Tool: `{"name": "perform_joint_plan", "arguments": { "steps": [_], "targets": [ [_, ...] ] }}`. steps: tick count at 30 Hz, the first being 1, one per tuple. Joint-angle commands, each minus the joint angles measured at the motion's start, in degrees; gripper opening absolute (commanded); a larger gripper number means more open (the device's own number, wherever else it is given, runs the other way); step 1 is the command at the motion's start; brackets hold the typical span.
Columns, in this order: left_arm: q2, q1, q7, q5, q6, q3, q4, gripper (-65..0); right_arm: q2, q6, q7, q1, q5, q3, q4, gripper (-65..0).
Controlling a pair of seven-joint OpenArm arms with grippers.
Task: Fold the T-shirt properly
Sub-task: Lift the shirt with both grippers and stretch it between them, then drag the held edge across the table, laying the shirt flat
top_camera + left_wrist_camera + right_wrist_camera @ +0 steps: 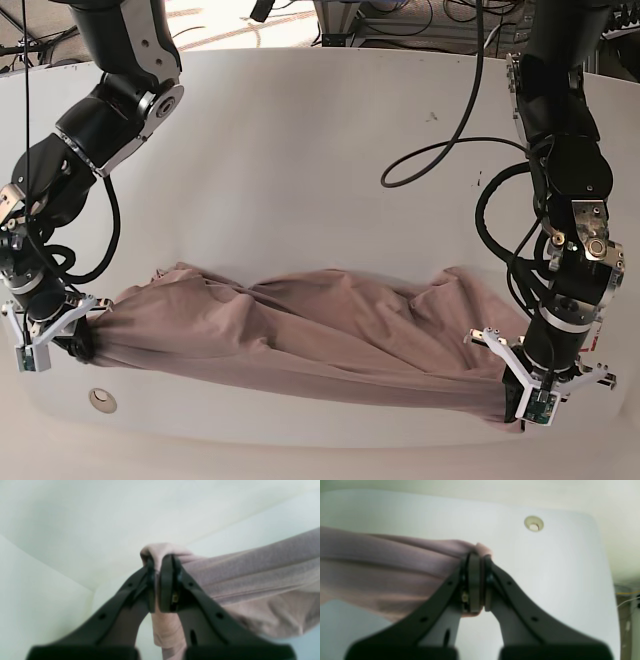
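White table point(330, 140): rounded corners, bearing all else. Dusty mauve-pink T-shirt point(300, 340): stretched into a long, wrinkled band across the near part of the table, sagging at mid-span, held at both ends. Left gripper point(157, 585): at the base view's right end, jaws pressed together, pinching a bunched fold of the T-shirt. Right gripper point(478, 580): at the opposite end, likewise clamped on fabric. Small round grommet point(101, 399): set in the table, just beside the right gripper.
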Motion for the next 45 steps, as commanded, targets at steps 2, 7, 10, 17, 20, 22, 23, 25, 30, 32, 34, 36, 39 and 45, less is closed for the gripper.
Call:
{"name": "perform_joint_plan", "arguments": {
  "steps": [2, 7, 10, 17, 20, 22, 23, 25, 30, 32, 34, 36, 39, 45],
  "targets": [
    [-0.8, -6.6, 0.9, 1.4, 1.1, -0.5, 1.0, -64.6, 3.8, -0.2, -0.5, 10.2, 0.1, -4.2, 0.9, -65.0],
    [-1.1, -16.6, 5.4, 1.4, 1.1, -0.9, 1.0, -64.6, 7.1, -0.2, -0.7, 19.4, 0.0, -10.1, 0.4, -65.0],
    [-2.7, -21.8, 7.6, 1.3, 1.1, -0.6, 1.0, -64.6, 9.0, -0.2, -0.8, 24.4, 0.0, -13.6, 0.1, -65.0],
    [-5.2, -28.0, 9.9, 1.0, 1.0, -0.4, 0.8, -64.4, 12.6, -0.2, -3.7, 31.8, -0.1, -18.7, 0.1, -65.0],
    [-5.2, -26.6, 10.0, 1.0, 1.0, 1.3, 1.0, -64.4, 12.8, -0.2, -3.9, 31.0, -0.1, -18.7, 0.2, -65.0],
    [-5.2, -23.7, 11.4, 0.9, 1.0, 1.5, 1.2, -64.4, 12.8, -0.2, -4.4, 28.6, -0.1, -18.5, 0.5, -65.0],
    [-5.2, -22.4, 12.8, 0.9, 0.9, 1.5, 1.8, -64.4, 12.9, -0.2, -4.5, 26.9, -0.1, -18.4, 1.2, -65.0],
    [-5.2, -20.6, 15.0, 0.9, -0.2, 1.5, 2.6, -64.4, 12.9, -0.2, -4.6, 24.0, -0.1, -17.9, 3.0, -65.0],
    [-5.1, -14.4, 20.7, 1.2, -7.6, 1.4, 4.6, -64.4, 12.3, -0.2, -4.7, 13.1, 0.1, -14.4, 8.9, -65.0],
    [-5.2, -11.8, 24.3, 1.2, -9.2, 1.1, 4.7, -64.6, 11.9, -0.2, -4.7, 8.1, 0.2, -13.3, 11.1, -65.0],
    [-5.2, -9.3, 26.3, 1.2, -11.1, 0.0, 4.7, -64.9, 10.3, -0.2, -4.7, 4.5, 0.5, -11.4, 12.1, -65.0],
    [-5.2, -4.7, 28.9, 1.1, -15.2, -2.8, 4.8, -64.9, 8.5, -0.2, -5.2, -1.3, 0.6, -8.9, 14.7, -65.0],
    [-4.8, 1.0, 29.8, 1.2, -18.6, -6.9, 4.6, -64.9, 6.9, -0.2, -6.5, -6.9, 0.6, -6.9, 17.2, -65.0],
    [-3.4, 17.0, 29.7, 1.2, -19.4, -8.5, 4.6, -65.0, 1.9, -0.2, -6.6, -19.3, 0.7, -2.1, 18.0, -65.0]
  ]
}}
